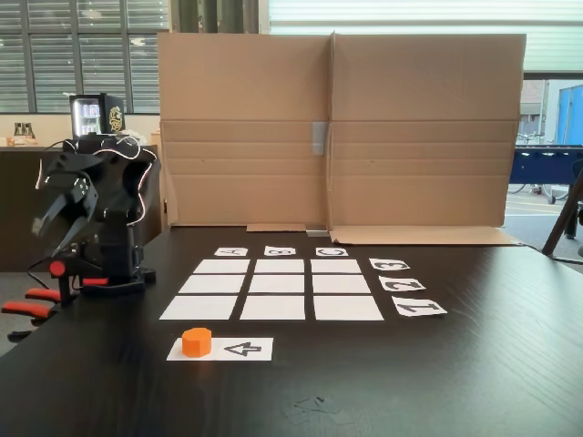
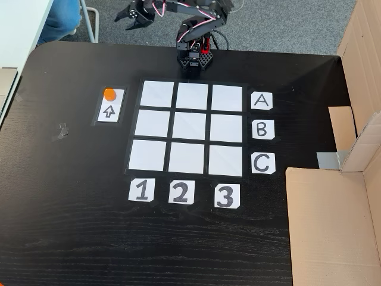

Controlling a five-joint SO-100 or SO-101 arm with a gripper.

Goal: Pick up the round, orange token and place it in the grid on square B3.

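Note:
The orange token (image 1: 196,341) (image 2: 109,94) rests on one end of a white paper strip with a black arrow (image 1: 244,349) (image 2: 109,111), just outside the grid (image 1: 272,308) (image 2: 149,123). Square B3 (image 1: 280,266) (image 2: 226,128) is a bare white rectangle in the B line and the 3 line. The black arm is folded up over its base at the table edge. My gripper (image 1: 41,232) (image 2: 122,24) hangs beyond that edge, well away from the token, its fingers slightly apart and open with nothing between them.
A tall cardboard wall (image 1: 337,127) (image 2: 333,220) stands along the grid's 3 side. Red clamps (image 1: 27,305) hold the arm's base (image 2: 193,59) to the table. A person's leg (image 2: 59,18) and a white table (image 2: 12,36) lie beyond the table corner.

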